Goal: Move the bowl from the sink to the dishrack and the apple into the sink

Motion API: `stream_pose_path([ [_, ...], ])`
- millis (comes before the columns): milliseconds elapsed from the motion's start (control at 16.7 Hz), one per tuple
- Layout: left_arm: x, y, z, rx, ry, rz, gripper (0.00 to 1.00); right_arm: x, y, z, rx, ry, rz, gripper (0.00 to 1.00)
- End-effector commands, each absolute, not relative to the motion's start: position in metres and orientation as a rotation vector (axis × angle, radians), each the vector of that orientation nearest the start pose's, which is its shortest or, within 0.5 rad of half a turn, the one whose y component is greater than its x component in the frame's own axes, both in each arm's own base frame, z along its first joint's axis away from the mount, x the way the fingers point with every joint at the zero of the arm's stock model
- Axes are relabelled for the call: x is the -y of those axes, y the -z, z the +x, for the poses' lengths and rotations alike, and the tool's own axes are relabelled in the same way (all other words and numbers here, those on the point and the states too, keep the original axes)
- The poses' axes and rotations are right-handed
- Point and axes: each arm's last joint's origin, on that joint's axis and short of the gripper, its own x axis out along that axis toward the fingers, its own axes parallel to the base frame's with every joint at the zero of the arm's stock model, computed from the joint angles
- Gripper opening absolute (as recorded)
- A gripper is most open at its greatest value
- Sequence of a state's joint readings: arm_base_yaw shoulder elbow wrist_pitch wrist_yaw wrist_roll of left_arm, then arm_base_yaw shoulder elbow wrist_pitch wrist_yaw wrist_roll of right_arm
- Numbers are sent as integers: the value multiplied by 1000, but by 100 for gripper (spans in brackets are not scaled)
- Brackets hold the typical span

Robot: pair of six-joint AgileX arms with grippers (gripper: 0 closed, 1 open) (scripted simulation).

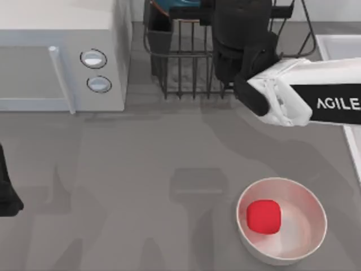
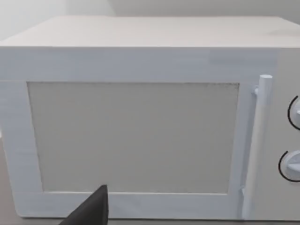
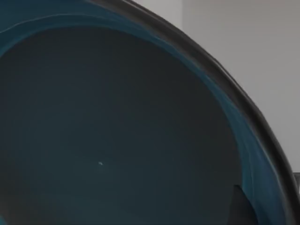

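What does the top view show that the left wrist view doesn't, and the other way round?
The top view alone has the black dishrack, the right arm reaching over it beside the teal bowl, the sink edge, and the red apple lying in the white bowl. The left wrist view alone faces the microwave's door panel straight on. Both share the white microwave, its handle and two dials.
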State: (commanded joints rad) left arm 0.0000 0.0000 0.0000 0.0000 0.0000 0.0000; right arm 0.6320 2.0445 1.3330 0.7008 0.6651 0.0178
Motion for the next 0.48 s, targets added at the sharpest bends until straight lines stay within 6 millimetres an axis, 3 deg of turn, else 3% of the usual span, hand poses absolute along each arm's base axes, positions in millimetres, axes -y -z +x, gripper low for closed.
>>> stream_pose_path([
  [480,1,-160,106,0,0,0,100,-262,-219,382,0,10,0,60],
])
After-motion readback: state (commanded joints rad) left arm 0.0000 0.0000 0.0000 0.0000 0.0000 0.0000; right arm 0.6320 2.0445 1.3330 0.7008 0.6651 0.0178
